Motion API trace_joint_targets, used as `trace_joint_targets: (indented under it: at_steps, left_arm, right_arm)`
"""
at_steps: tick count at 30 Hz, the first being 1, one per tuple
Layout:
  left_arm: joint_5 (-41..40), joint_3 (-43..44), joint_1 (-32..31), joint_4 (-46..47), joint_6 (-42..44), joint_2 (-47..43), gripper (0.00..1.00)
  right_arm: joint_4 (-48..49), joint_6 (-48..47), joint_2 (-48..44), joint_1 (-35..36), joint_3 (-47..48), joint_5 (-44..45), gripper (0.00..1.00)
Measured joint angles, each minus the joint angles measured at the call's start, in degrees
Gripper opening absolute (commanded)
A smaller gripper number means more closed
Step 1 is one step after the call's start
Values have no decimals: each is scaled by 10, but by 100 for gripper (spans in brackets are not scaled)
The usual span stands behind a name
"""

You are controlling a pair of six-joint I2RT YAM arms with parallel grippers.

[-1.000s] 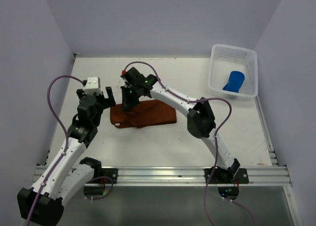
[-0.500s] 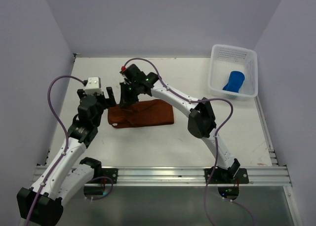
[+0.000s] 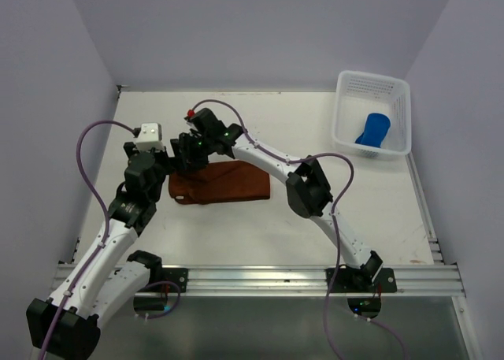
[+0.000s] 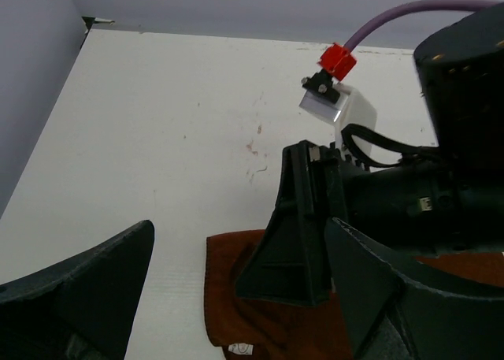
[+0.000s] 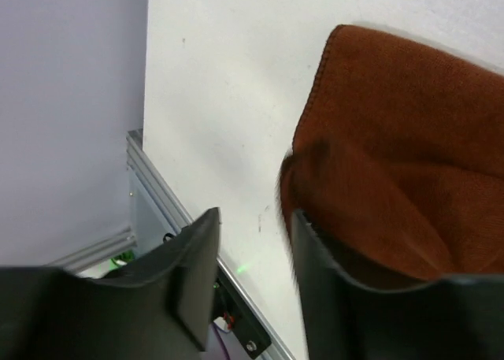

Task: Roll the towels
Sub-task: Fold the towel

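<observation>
Two changes against one second ago. (1) The right gripper (image 3: 186, 151) sits further left, now over the left end of the rust-brown towel (image 3: 224, 183). (2) Its jaws, closed then, stand slightly apart; the right wrist view shows bare table (image 3: 378, 194) in the gap.

Rust-brown towel: it has shifted left with that gripper and its right edge has drawn in. It lies folded over on itself, centre-left on the table. A folded edge lies just beside one right finger; I cannot tell whether they touch.

Left gripper (image 4: 240, 242): same place as before, jaws wide apart, nothing between them, close beside the right gripper at the towel's left end.

Container: the white perforated basket (image 3: 370, 88) is at the far right corner, unmoved. It holds the blue towel (image 3: 372, 129), rolled into a short cylinder.
</observation>
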Motion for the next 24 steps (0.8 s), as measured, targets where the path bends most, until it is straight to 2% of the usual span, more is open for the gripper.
trace_joint_targets:
  at_steps: [2, 6, 10, 14, 18, 19, 22, 24]
  left_arm:
    - [0, 0, 0, 0, 0, 0, 93]
    - [0, 0, -1, 0, 0, 0, 91]
    - [-2, 0, -6, -10, -1, 0, 91]
    - [-2, 0, -9, -12, -2, 2, 92]
    - [-2, 1, -10, -12, -2, 19, 93]
    - [-2, 1, -10, -12, -2, 27, 93]
    - [-2, 9, -10, -13, -6, 61, 93]
    - [2, 28, -10, -20, -8, 97, 94]
  right_arm:
    - [15, 7, 23, 0, 0, -13, 57]
    - [21, 12, 40, -2, -11, -21, 55]
    - [25, -3, 15, -10, -57, -26, 56]
    - [23, -25, -87, -45, -174, -23, 56]
    - [31, -51, -233, -106, -293, -3, 49]
    - [33, -61, -270, -122, -321, 8, 46]
    - [35, -90, -367, -149, -391, 48, 45]
    - [37, -104, -402, -149, -424, 65, 43]
